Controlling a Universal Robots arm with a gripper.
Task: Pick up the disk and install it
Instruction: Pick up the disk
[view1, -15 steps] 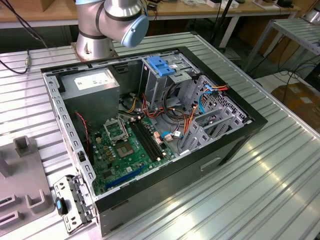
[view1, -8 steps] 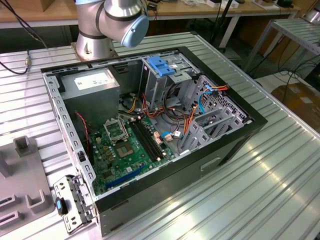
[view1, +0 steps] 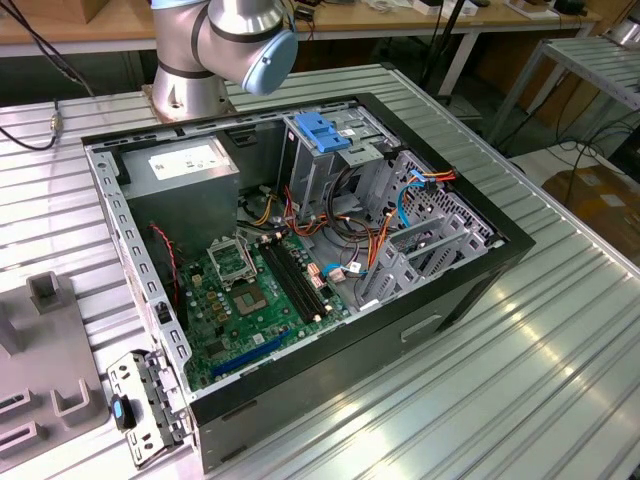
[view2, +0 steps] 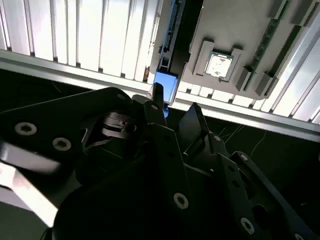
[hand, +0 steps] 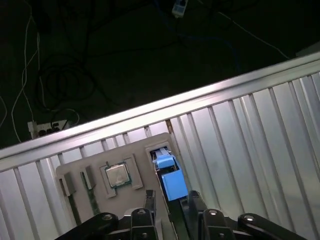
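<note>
Pick-up step. Gripper (hand: 171, 196) open, straddling the disk (hand: 169, 181), which stands in the grey tray (hand: 125, 155) by the bench edge. A grasp calls for centred fingers.

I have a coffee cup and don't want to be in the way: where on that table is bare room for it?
Bare ribbed table lies at the exterior view's right of the computer case and along its side nearest the camera. Crowded: inside the case, cables over the motherboard; and the grey tray at that view's left.
</note>
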